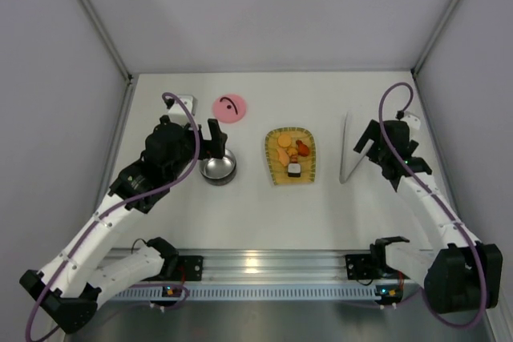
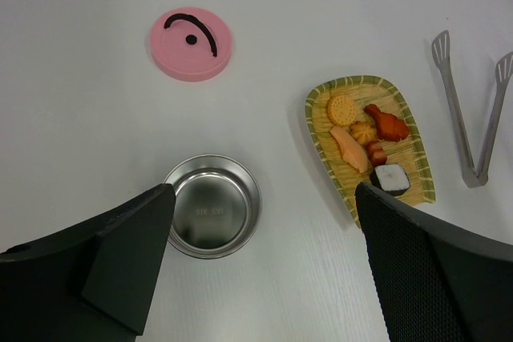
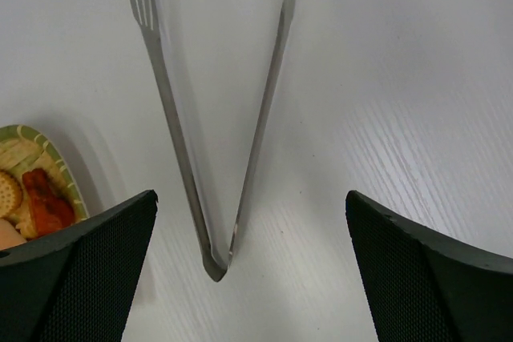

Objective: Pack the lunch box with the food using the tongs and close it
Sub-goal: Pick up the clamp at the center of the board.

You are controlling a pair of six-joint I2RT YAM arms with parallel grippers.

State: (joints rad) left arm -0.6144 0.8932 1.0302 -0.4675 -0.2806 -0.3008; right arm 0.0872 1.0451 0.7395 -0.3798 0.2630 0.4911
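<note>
The bench (image 1: 240, 214) is a flat white top with a faint streaked grain that shows in the wrist views. Plain pale wall panels (image 1: 272, 14) close it in at the back and on both sides, with metal strips running up the two back corners. A ribbed metal rail (image 1: 264, 266) runs along the near edge, where both arms are mounted.

The lunch box (image 2: 212, 214), a small shiny steel bowl, stands open and with nothing in it on the left half of the bench. Its pink lid (image 2: 191, 43) lies flat farther back, well apart from it. A yellow woven tray (image 2: 321, 102) sits near the middle, carrying the food (image 2: 365, 138). The tongs (image 1: 346, 150) lie flat to the right of the tray, apart from it, with their joined end toward the near edge.

The left gripper (image 2: 264, 191) hangs over the lunch box, jaws wide apart and holding nothing. The right gripper (image 3: 250, 198) hangs over the joined end of the tongs, jaws also wide apart, one on each side and touching nothing.
</note>
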